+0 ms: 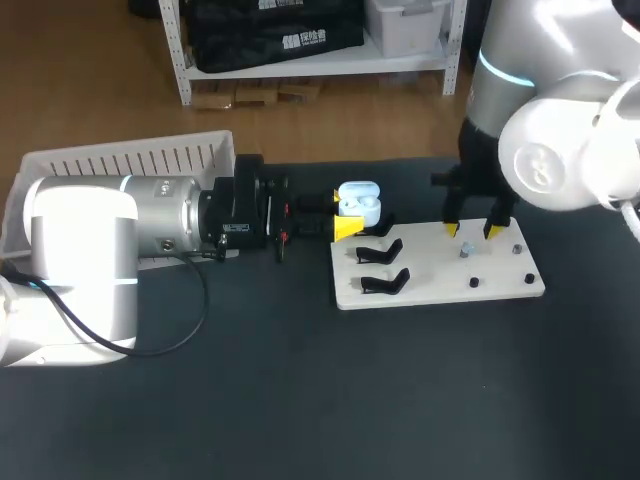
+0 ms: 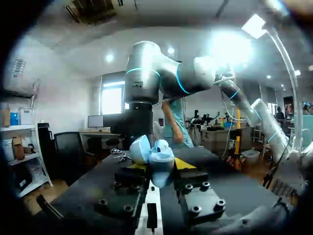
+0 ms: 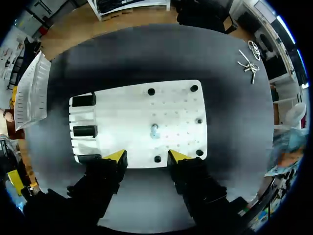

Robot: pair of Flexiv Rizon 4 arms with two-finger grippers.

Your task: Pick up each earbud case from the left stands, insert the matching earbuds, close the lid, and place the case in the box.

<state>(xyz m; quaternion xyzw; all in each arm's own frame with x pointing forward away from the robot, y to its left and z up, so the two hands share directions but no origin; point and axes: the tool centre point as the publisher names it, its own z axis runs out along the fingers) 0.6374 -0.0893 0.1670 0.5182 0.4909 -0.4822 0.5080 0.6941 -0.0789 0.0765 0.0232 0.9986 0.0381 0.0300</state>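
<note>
An earbud case (image 1: 358, 203), pale blue-white with its lid up, is held above the white board's left end, and my left gripper (image 1: 345, 226) is shut on it. In the left wrist view the case (image 2: 154, 155) sits between the yellow tips of that gripper (image 2: 160, 166). My right gripper (image 1: 472, 231) hangs open over the board's far right part, nothing between its fingers. A small earbud (image 1: 466, 250) stands on the board just below it. From the right wrist, the earbud (image 3: 154, 130) lies ahead of the open gripper (image 3: 146, 155).
Three empty black stands (image 1: 380, 252) (image 1: 385, 282) sit on the board's left side, with small black pegs (image 1: 474, 283) on its right. A white slatted box (image 1: 130, 155) stands at the back left. Keys (image 3: 249, 61) lie on the dark table beyond the board.
</note>
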